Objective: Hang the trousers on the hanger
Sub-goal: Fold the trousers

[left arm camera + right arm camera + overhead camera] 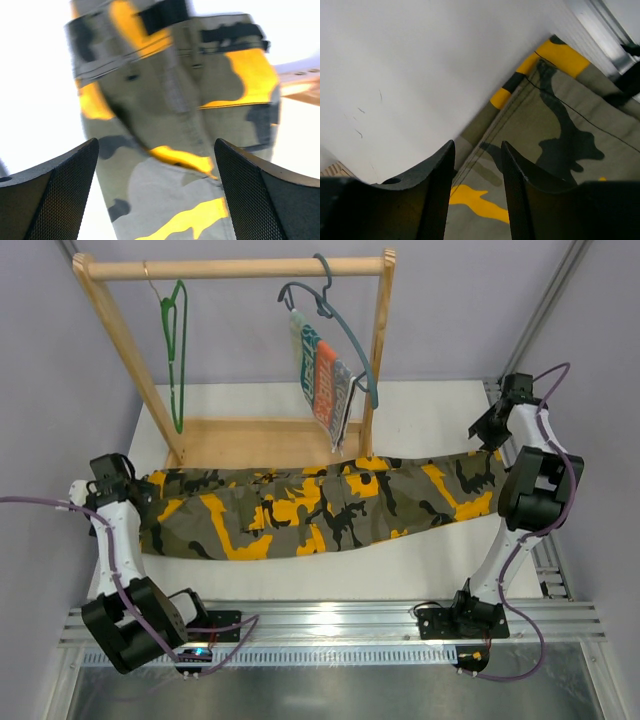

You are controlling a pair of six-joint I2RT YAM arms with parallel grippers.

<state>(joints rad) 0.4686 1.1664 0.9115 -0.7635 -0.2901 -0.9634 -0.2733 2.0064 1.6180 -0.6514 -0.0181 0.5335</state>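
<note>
The camouflage trousers [320, 508] lie flat across the table, stretched from left to right. On the wooden rack's bar, at its left, hangs the thin green hanger [176, 350]. My left gripper [135, 490] hovers at the trousers' left end. In the left wrist view its jaws stand wide open over the trousers [170, 125], whose waistband and belt loops show, with nothing held [156, 155]. My right gripper [486, 435] is at the trousers' right end. It is partly open [477, 147] just above the stitched hem edge of the trousers [560, 125], gripping nothing.
The wooden rack [240, 268] stands behind the trousers, its base board [260, 440] touching their far edge. A grey-blue hanger [340, 325] on the bar carries a small striped cloth [325, 380]. A metal rail [340, 625] runs along the near edge.
</note>
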